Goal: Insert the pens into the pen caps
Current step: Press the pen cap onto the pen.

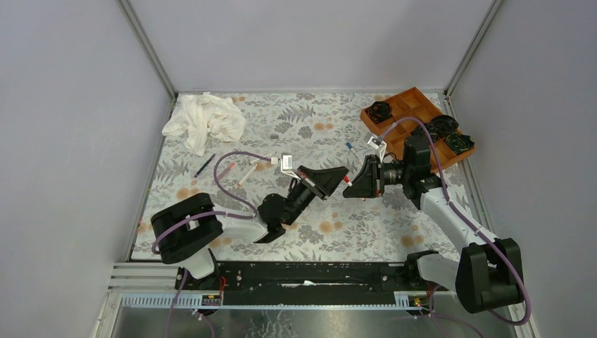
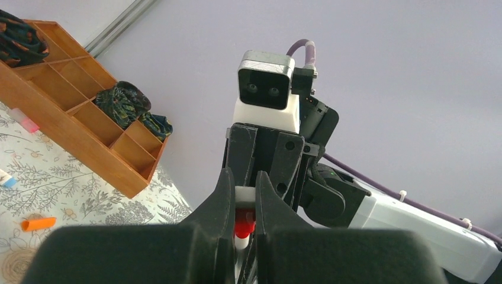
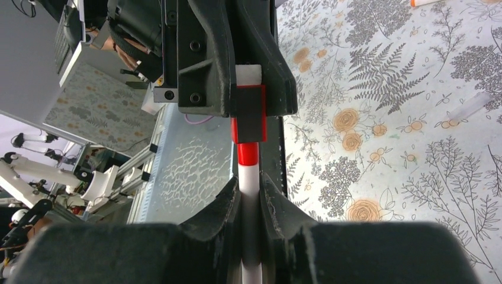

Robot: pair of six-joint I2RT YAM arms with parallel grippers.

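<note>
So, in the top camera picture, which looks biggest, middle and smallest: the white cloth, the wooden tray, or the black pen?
1. wooden tray
2. white cloth, somewhat smaller
3. black pen, by far the smallest

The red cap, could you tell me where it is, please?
The red cap is near the centre of the top view, pinched in the left end effector, meeting the right end effector's pen.

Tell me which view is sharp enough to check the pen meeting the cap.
Right wrist: sharp on the pen and red cap; only its own near jaws blur. Left wrist: near jaws soft, cap mostly hidden. Top: evenly lit, no glare, joint too small.
</note>
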